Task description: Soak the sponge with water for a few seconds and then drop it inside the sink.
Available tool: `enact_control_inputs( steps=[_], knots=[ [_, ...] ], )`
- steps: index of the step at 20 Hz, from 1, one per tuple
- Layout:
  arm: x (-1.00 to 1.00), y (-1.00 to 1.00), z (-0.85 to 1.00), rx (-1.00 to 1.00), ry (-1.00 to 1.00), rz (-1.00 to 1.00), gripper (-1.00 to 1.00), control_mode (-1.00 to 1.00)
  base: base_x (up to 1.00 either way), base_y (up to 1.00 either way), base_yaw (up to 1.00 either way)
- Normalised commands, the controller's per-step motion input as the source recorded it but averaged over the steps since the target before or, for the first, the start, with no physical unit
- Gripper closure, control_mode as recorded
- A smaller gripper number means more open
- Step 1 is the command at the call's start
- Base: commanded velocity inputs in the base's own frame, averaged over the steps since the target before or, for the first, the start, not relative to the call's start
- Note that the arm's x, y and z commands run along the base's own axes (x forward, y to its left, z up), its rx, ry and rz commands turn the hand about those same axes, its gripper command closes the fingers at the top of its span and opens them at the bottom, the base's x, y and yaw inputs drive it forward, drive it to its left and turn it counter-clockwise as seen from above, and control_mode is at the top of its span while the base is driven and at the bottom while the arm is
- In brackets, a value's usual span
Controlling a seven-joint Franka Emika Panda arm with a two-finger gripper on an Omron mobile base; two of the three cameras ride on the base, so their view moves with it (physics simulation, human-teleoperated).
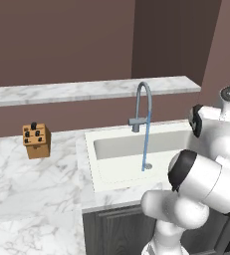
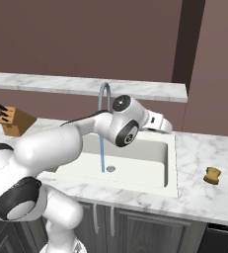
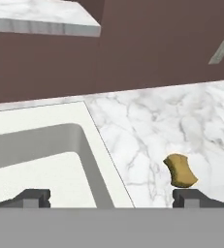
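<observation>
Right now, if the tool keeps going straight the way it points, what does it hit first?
Probably the marble counter just right of the sink rim, with the sponge off to one side of that line. The tool is open and empty. Depth is unclear.

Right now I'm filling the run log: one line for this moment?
water running into sink | sponge on counter right of sink | claw open, empty
</observation>
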Motion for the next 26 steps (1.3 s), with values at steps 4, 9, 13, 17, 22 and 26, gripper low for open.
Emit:
enact_control_inputs(
  steps=[4, 9, 13, 17, 22, 26],
  knots=[
    [-0.3, -0.02, 0.16, 0.0, 0.25, 0.05, -1.0, -1.0, 0.0, 0.0, 0.0],
    [-0.28, -0.07, 0.0, 0.02, 0.14, 0.02, -1.0, -1.0, 0.0, 0.0, 0.0],
    [0.0, -0.19, 0.0, 0.03, 0.05, 0.0, -1.0, -1.0, 0.0, 0.0, 0.0],
    [0.0, -0.41, 0.0, 0.07, 0.1, 0.0, -1.0, -1.0, 0.0, 0.0, 0.0],
    [0.0, -0.6, -0.01, 0.12, 0.15, 0.0, -1.0, -1.0, 0.0, 0.0, 0.0],
    [0.0, -0.61, -0.13, 0.19, 0.2, -0.02, -1.0, -1.0, 0.0, 0.0, 0.0]
  ],
)
